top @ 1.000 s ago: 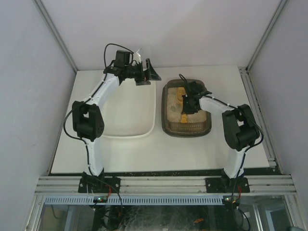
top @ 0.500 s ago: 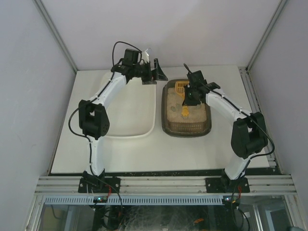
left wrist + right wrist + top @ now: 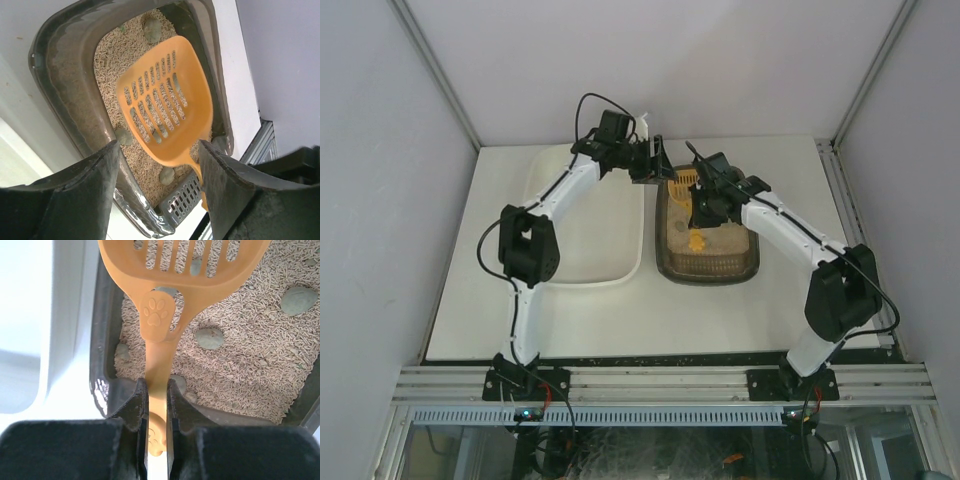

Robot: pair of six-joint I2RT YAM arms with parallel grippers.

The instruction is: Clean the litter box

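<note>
**Work surface:** flat white table [image 3: 650, 320], matt finish. Bounded at the near edge by a ribbed aluminium rail [image 3: 660, 382] carrying both arm bases.

**Enclosure:** plain pale wall panels [image 3: 650, 60] at the back and on both sides, joined at the far corners by slanted aluminium profiles [image 3: 435, 70].

**Litter box** [image 3: 706, 272]**:** on the right half of the table, long axis running near to far. Just beside the white tub [image 3: 590, 230] on its left; contact between the two not determinable. Filled with beige pellet litter [image 3: 240, 375], with several grey-green rounded clumps [image 3: 209, 338] lying on top.

**Left gripper** [image 3: 653, 168]**:** positioned above the far left corner of the litter box. Jaws spread apart, gripping no object.

**Right gripper** [image 3: 156, 390]**:** positioned over the far half of the litter box. Jaws clamped on the flat handle of the orange slotted scoop [image 3: 165, 115], just behind the embossed paw print. Scoop head over the litter near the far end; clearance between head and litter not determinable.
</note>
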